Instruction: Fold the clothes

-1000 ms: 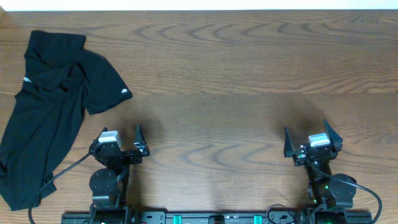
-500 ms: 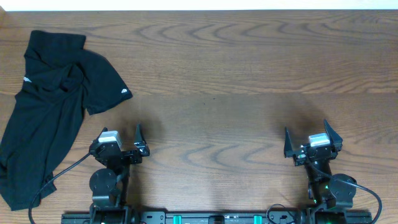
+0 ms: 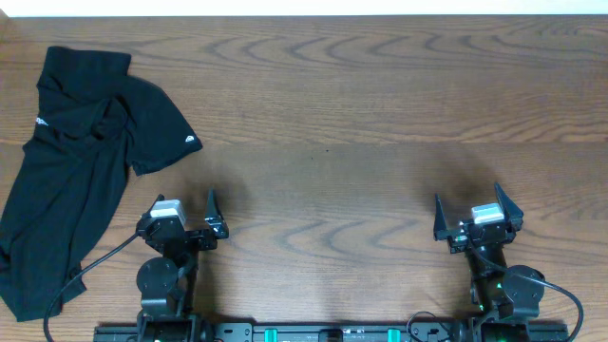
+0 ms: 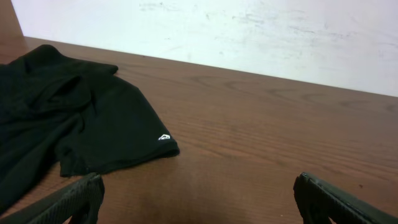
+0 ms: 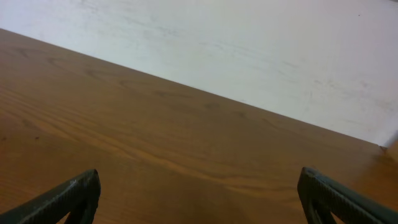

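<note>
Okay, near edge first: left end effector (image 3: 183, 203) sits low at the front of the surface (image 3: 332, 114), jaws spread wide, nothing in them. Right end effector (image 3: 470, 201) is level with it on the other side, also spread wide and holding nothing. Neither touches fabric.

Shirt (image 3: 76, 180) lies crumpled at the left side of the surface, not folded at all. Its near hem end comes down beside the left arm's base, to that arm's left. From there the body runs away from the robot, long axis roughly near-to-far with a slight lean to the right toward the far end. One sleeve (image 3: 161, 128) sticks out rightward, its small white logo (image 3: 193, 142) at the tip. That sleeve is the closest loose part, ahead and a little left of the left end effector, near but apart from it. The left wrist view agrees: the sleeve hem sits ahead-left between the fingers' line of sight. The bunched collar area is further out, toward the far left corner.

The right wrist view shows only wood and wall, no shirt. Judgement: left arm is clearly nearer, right is well apart and has to cross the surface. Task not started.
</note>
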`<state>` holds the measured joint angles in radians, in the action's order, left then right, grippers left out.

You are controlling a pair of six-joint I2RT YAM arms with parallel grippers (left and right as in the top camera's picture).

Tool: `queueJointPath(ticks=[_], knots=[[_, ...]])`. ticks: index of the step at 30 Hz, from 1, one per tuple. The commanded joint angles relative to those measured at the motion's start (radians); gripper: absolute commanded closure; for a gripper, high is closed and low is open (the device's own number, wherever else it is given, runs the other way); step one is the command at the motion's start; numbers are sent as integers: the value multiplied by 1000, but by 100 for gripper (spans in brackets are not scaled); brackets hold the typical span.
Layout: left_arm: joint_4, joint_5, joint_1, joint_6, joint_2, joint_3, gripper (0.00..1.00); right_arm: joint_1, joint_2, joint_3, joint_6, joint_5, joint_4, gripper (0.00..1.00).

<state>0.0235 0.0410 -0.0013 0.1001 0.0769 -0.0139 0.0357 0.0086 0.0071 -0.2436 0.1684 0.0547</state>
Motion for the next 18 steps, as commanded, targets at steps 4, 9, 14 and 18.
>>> queueJointPath(ticks=[4,9,14,18], knots=[[50,-41,-2,-17,-1,10,2,6,1,-2,-34,16,2,1],[50,-41,-2,-17,-1,10,2,6,1,-2,-34,-53,-22,1],[46,-41,-2,-17,-1,10,2,6,1,-2,-34,-14,-62,1],[40,-42,-2,-17,-1,10,2,6,1,-2,-34,-14,-66,1]])
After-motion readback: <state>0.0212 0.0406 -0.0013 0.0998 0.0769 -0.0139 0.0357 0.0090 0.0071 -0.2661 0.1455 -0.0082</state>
